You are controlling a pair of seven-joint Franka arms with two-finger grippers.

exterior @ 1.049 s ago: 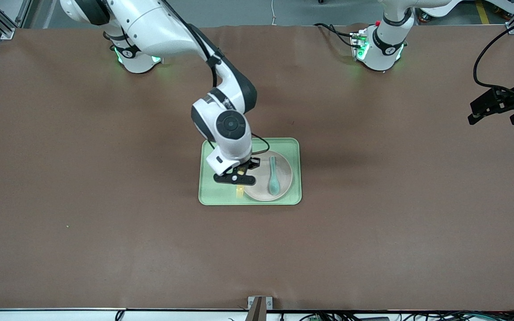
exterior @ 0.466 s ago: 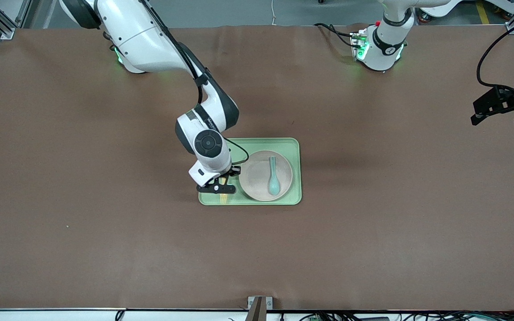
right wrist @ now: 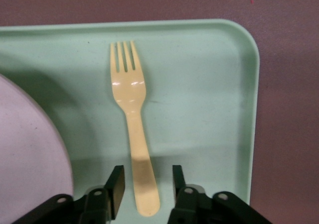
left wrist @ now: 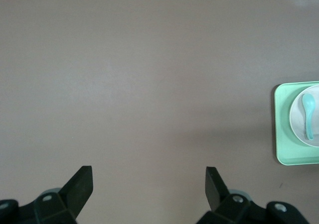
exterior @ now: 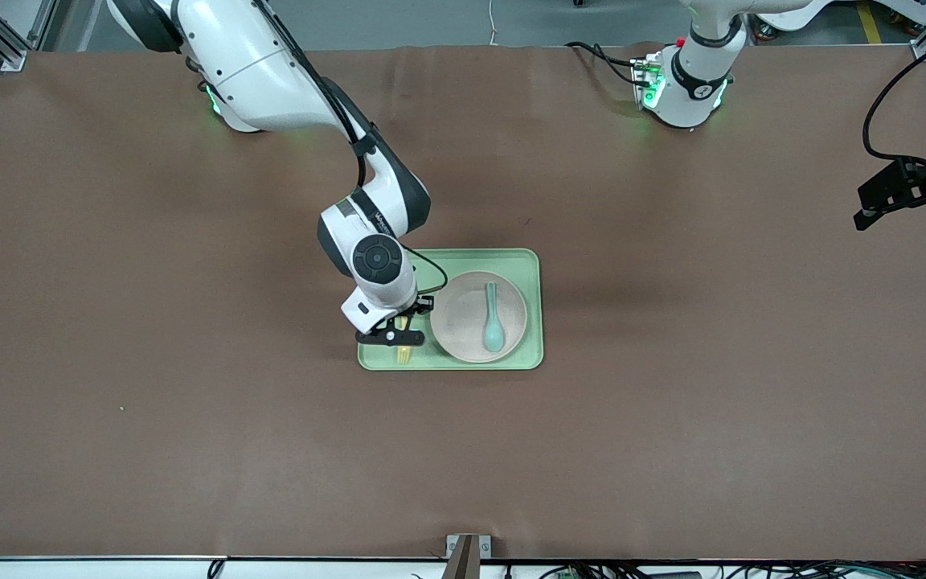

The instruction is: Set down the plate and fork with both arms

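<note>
The right gripper (exterior: 395,332) hangs low over the fork (right wrist: 132,134), jaws released and straddling its handle. The fork lies flat on the green tray (exterior: 534,265) beside the plate (exterior: 463,322), which carries a teal spoon (exterior: 493,317). The left gripper (exterior: 909,201), jaws spread, waits over the bare table (exterior: 712,402) at the left arm's end.

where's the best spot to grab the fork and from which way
Grip the fork by its plain handle end, coming straight down from above. It lies flat on the green tray beside the plate, so only its narrow sides give purchase. The right hand, open, straddles that handle end. The left hand waits, open, over bare table.
</note>
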